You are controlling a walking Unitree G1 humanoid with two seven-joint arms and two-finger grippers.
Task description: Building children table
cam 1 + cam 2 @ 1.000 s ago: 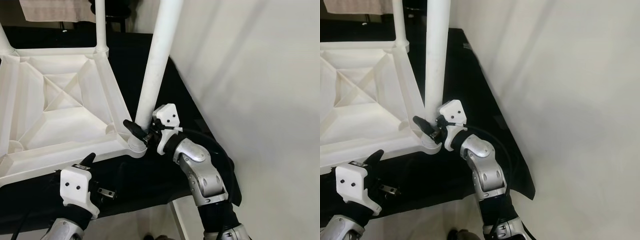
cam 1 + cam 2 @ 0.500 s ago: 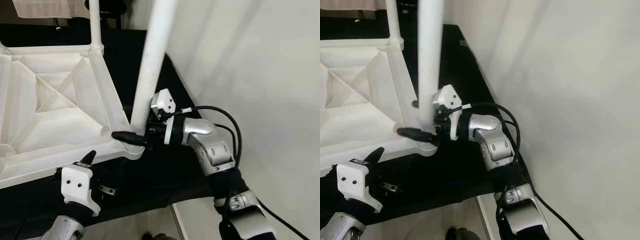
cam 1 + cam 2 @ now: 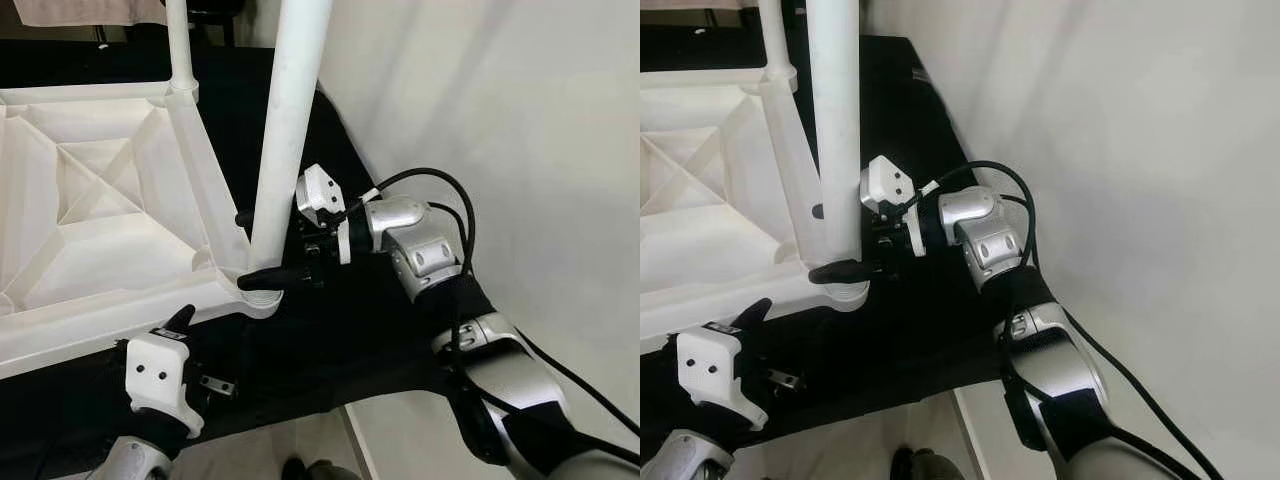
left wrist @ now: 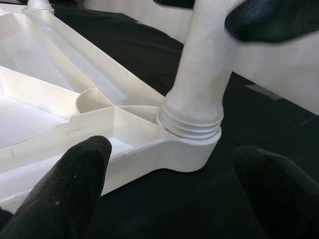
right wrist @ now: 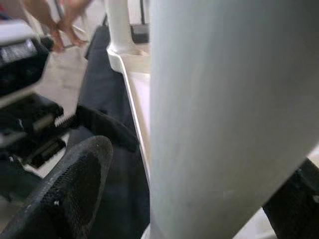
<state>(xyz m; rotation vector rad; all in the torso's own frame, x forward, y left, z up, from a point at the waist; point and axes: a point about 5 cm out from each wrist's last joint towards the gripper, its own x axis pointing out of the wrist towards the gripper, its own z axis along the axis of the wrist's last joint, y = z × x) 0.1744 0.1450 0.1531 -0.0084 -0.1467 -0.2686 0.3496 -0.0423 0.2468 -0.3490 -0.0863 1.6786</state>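
The white plastic children table (image 3: 110, 220) lies upside down on my black-covered counter (image 3: 330, 340), ribbed underside up. Its near right leg (image 3: 285, 140) stands upright in the corner socket (image 4: 192, 144). My right tool (image 3: 262, 250) reaches leftward, fingers open around that leg's base. My left tool (image 3: 165, 345) waits nearer, fingers apart. A pale wall (image 3: 500, 130) stands right.

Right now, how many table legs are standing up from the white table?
2. One leg stands in the near corner socket, with the right gripper fingers around its base. Another leg stands at the far corner. More may be hidden out of frame.
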